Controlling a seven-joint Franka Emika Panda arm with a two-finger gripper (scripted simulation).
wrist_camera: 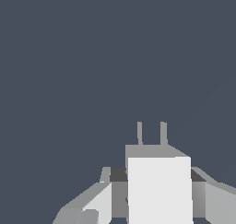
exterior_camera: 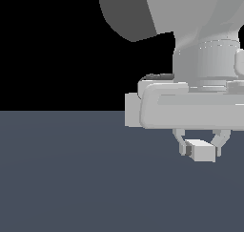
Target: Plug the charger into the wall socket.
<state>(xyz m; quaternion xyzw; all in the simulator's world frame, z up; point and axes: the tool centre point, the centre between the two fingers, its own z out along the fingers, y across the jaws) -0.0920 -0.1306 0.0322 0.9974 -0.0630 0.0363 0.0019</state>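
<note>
The charger [exterior_camera: 200, 151] is a small light-grey block, and it sits between the two fingers of the gripper [exterior_camera: 199, 147], lifted above the dark floor [exterior_camera: 71, 178]. In the wrist view the charger [wrist_camera: 159, 188] fills the space between the fingers [wrist_camera: 99, 204], and two thin prongs [wrist_camera: 151, 133] stand out from its far end, pointing away from the camera. The jaws are closed narrow on the two long sides of the block, so the gripper is holding it.

The block looks rigid and light, with flat smooth faces. I judge that it will not bend, but it may slip or turn in the grip if the prongs push against something hard. The hold on the flat sides, behind the prongs, seems the right place, because the prong end stays free.

The wall socket shows only in part in the exterior view, as a light-grey block behind the left end of the gripper's hand. Above the gripper, the arm [exterior_camera: 205, 59] fills the exterior view's right.
</note>
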